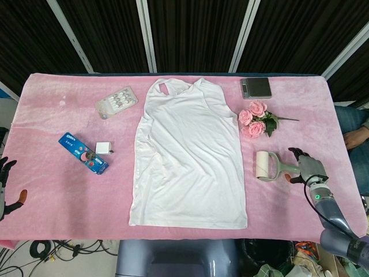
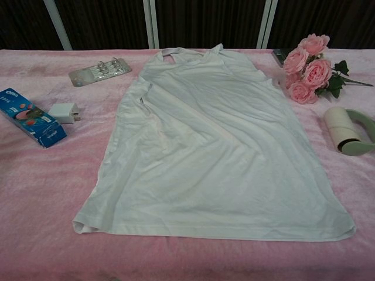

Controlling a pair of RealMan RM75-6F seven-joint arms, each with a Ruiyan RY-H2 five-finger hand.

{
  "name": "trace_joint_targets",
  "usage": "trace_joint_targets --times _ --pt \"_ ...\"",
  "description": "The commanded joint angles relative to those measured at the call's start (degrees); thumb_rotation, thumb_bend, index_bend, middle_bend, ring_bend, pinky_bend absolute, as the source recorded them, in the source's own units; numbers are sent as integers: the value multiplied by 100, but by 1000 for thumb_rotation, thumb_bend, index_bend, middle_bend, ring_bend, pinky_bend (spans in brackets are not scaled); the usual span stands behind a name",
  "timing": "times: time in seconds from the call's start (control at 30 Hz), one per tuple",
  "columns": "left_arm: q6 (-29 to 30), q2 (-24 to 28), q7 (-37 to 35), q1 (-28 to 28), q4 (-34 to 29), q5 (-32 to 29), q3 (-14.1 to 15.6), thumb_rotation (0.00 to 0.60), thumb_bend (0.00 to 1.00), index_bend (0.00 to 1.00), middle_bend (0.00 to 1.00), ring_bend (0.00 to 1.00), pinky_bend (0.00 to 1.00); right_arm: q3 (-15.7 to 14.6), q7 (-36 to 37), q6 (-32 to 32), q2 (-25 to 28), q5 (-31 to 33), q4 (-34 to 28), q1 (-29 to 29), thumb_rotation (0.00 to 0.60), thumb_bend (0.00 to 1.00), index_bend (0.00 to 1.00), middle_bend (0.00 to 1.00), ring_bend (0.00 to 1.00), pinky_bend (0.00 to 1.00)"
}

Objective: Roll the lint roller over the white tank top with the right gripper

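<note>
The white tank top [image 1: 187,156] lies flat in the middle of the pink cloth, also filling the chest view [image 2: 217,146]. To its right lies the lint roller [image 1: 266,165], its paper roll at the left end and its pale green handle pointing right; the chest view shows the lint roller [image 2: 345,132] at the right edge. My right hand [image 1: 305,167] is open at the handle's end, fingers above it and thumb below. My left hand [image 1: 6,186] hangs at the far left edge, off the cloth, fingers apart and holding nothing.
Pink roses [image 1: 256,120] lie just beyond the roller, with a dark scale [image 1: 255,87] behind them. Left of the top are a pill blister pack [image 1: 116,101], a white charger [image 1: 104,148] and a blue Oreo box [image 1: 83,153]. A person's hand [image 1: 354,137] shows at the right.
</note>
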Motion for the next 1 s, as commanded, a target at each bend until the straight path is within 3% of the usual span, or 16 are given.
trace_joint_targets --times 0.03,0.1,0.33,0.53,0.6,0.77,0.9,1.0 --pt "4 -1 2 1 -1 1 -1 600 363 130 39 39 332 59 6 139 100 28 -185 -61 600 232 84 51 89 214" --pt "10 -2 -1 4 0 2 -2 600 363 130 39 39 332 104 38 343 173 -59 -326 -138 600 224 75 48 89 209" --pt "28 -7 0 4 9 17 -10 600 362 129 39 39 332 102 4 1951 575 -1066 -1179 -770 600 191 65 41 89 191" --pt "82 -5 -16 15 10 66 -17 600 363 129 38 39 331 -215 -82 3403 677 -2239 -1566 -1453 600 191 65 40 89 188" --pt "102 -2 -11 18 13 95 -15 600 362 129 37 40 308 -372 -122 3736 649 -2589 -1568 -1647 600 191 65 39 89 188" --pt "134 -7 26 24 24 202 28 600 363 129 38 40 138 -821 -165 4614 400 -3601 -1438 -2185 600 191 65 36 89 188" --pt "197 -2 44 24 36 364 60 600 362 130 39 39 115 -1040 -341 5011 85 -4153 -1099 -2443 600 191 65 36 89 179" --pt "204 35 -8 13 77 521 100 600 362 130 39 39 109 -1099 -486 4963 -74 -4288 -848 -2488 600 191 65 36 89 175"
